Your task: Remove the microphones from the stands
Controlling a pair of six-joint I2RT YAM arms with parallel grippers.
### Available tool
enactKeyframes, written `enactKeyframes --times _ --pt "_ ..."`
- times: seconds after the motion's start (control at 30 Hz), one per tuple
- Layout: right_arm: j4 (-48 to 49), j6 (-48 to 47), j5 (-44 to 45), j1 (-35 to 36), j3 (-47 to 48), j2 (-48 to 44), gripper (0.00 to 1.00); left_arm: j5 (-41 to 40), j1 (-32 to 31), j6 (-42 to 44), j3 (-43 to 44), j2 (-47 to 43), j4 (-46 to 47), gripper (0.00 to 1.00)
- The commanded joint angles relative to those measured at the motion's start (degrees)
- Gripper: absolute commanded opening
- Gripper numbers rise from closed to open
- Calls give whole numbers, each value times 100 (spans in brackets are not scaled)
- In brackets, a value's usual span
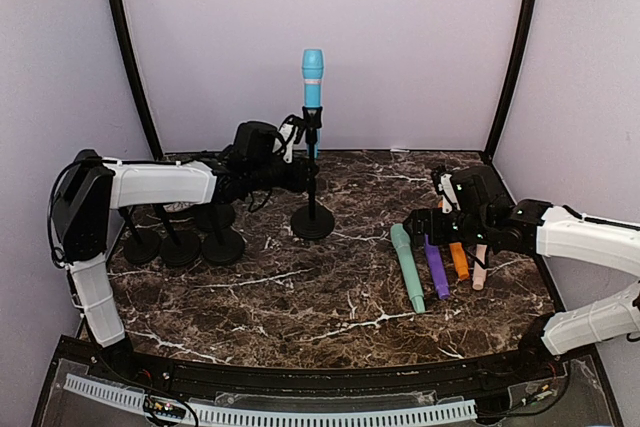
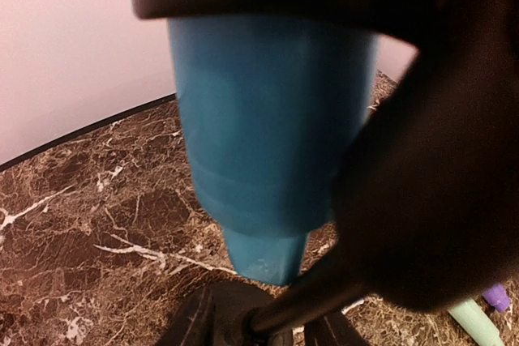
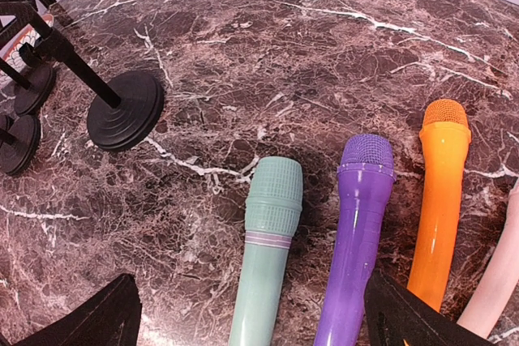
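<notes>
The blue microphone stands upright in the clip of its stand, upper centre of the overhead view, near the back wall. It has not been lifted out. The left gripper is level with the clip, reaching in from the left of the frame at the microphone's lower body. In the left wrist view the blue barrel fills the centre, with the stand's dark clip and pole close along its right side. I cannot tell whether the fingers are clamped on it or merely beside it. Three spare stands are grouped at the left of the overhead frame under the left arm. The right gripper hangs at the right of the frame with its fingers spread wide and gripping nothing. They hang over the head ends of four microphones lying side by side on the marble table: green microphone, purple microphone, orange microphone and pink microphone.
</notes>
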Motion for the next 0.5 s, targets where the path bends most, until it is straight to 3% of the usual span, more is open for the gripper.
enactKeyframes --times 0.0,0.27,0.47 --pt "199 43 20 -31 -71 -43 97 -176 -22 -58 143 36 127 37" --pt "172 35 60 -31 -29 -17 97 -265 -22 -42 141 195 335 25" --pt "174 38 82 -31 -10 18 97 -416 -28 -23 -30 90 515 11"
